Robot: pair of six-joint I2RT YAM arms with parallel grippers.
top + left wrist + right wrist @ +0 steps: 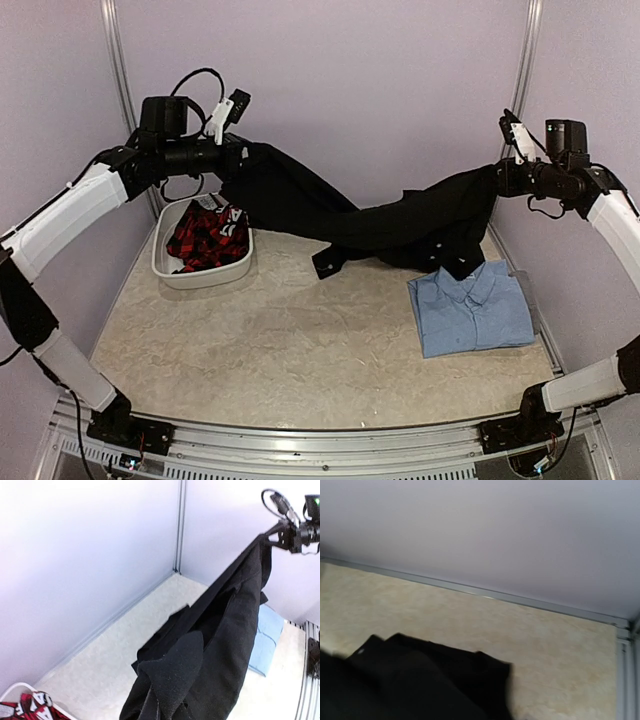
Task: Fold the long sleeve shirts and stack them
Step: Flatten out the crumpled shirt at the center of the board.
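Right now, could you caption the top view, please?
Left gripper and right gripper hold black shirt aloft; blue shirt lies folded.

the black shirt (400, 225) swallows the fingertips of the left gripper (238, 160) and the right gripper (497, 180). its hanging cloth covers the far edge of the light blue shirt (470, 310). in the right wrist view the black shirt is blurred and cut off at the bottom edge. left of it, in the left wrist view, the corner crops the bin (12, 690).

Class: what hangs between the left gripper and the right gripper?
The black shirt, stretched from left gripper to right gripper and sagging mid-span; the top view shows it.
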